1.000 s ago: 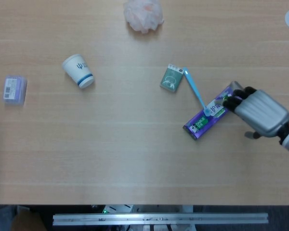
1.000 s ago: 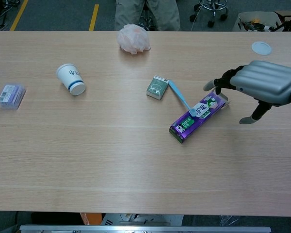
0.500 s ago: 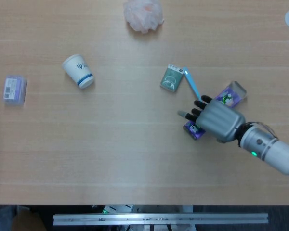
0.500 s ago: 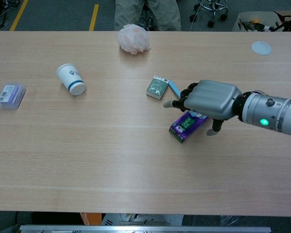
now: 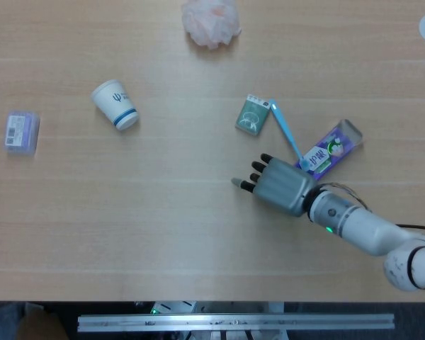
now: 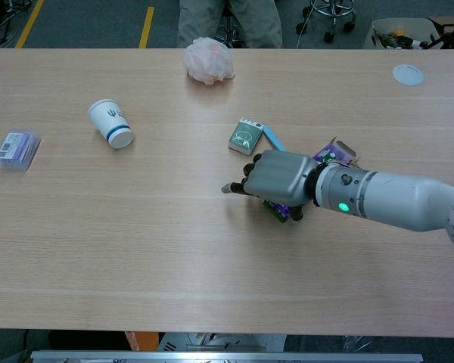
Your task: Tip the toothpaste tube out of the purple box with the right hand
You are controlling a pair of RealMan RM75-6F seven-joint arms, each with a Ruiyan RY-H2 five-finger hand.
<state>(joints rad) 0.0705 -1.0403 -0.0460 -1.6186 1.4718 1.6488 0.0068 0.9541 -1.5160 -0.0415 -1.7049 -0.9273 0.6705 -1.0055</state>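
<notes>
Hand (image 5: 278,187) over purple box (image 5: 331,150) end, maybe touching.

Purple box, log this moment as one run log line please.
purple box: flat on table, near end under hand | right hand: over box, fingers spread, grip unclear | toothpaste tube: not visible | left hand: out of view

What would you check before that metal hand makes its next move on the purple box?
1. Right hand over the long purple cardboard box: ok, it covers the box's near end.
2. Firm grip on the box: cannot tell, the fingers hide the contact.
3. Far end flap open: ok, it stands open in the chest view.
4. Toothpaste tube out: not ok, none shows.
5. Blue toothbrush clear of the box: not ok, its end lies against it.
6. Green packet out of the way: ok.
</notes>
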